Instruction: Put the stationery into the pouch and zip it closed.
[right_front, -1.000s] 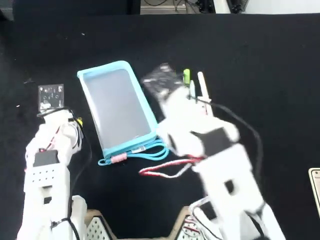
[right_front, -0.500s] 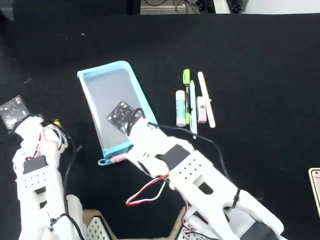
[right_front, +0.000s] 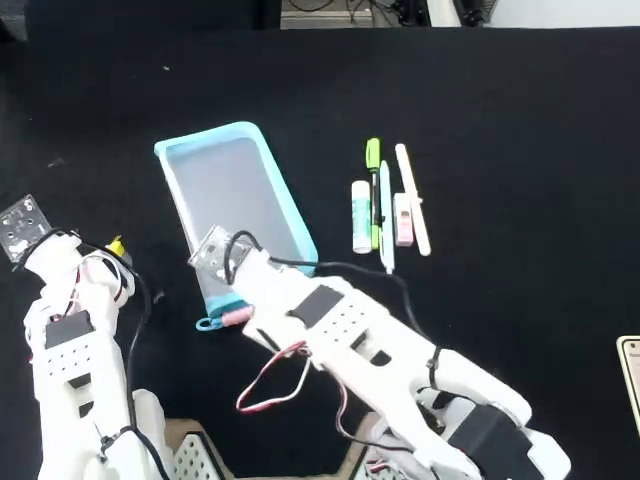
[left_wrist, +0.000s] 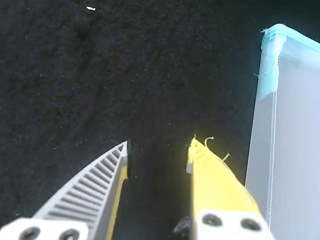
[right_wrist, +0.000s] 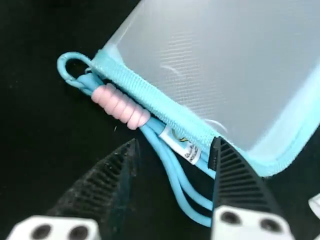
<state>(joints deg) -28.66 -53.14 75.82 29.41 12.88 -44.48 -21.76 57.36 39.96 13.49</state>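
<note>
- While stationery (right_front: 385, 205) lies outside the pouch (right_front: 235, 205), unzipping is in hand (judged).
- Right gripper (right_wrist: 175, 145) — jaws released — must close on the pink pull (right_wrist: 120, 106).
- Left gripper (left_wrist: 159, 145): released, idle.

The surface (right_front: 520, 120) is plain black. The pouch (right_front: 235, 205), upper left of centre, has a frosted grey-white mesh face edged in light blue. It has a blue cord (right_wrist: 167, 167) and a pink ribbed bead (right_wrist: 120, 106). To its right are a green highlighter (right_front: 372, 155) and a pink eraser (right_front: 404, 220). The left claw (left_wrist: 159, 143) is ribbed, white and yellow; the right claw (right_wrist: 175, 145) is black.
</note>
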